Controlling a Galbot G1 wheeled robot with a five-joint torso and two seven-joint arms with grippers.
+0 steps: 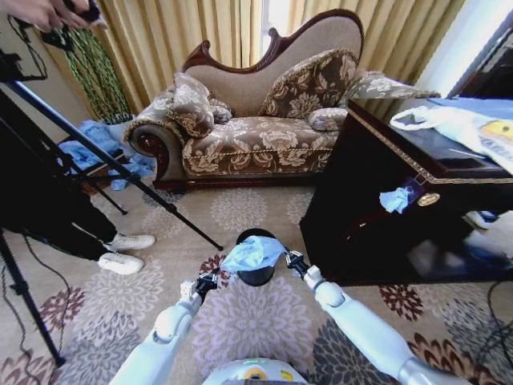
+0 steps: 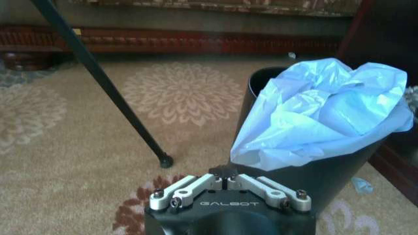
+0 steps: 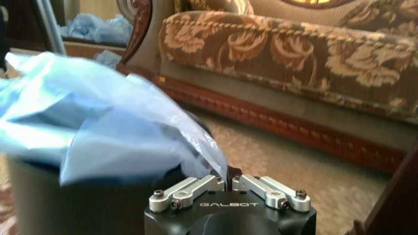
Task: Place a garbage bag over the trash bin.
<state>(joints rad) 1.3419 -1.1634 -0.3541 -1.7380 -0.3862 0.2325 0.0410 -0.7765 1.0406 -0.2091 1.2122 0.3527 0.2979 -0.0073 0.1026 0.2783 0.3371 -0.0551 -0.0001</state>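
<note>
The black trash bin stands upright on the patterned carpet just ahead of me. The pale-blue garbage bag lies bunched across its mouth and covers most of the opening, with part of the rim still bare. My right gripper is beside the bin's right edge, shut on a fold of the garbage bag that runs down between its fingers. My left gripper is at the bin's left side with its fingers together. The garbage bag's hanging edge ends just beyond its tips.
A dark wooden cabinet stands close on the right, with a white bag on top. A tripod leg slants down to the carpet left of the bin, near a person's white shoes. A floral sofa fills the back.
</note>
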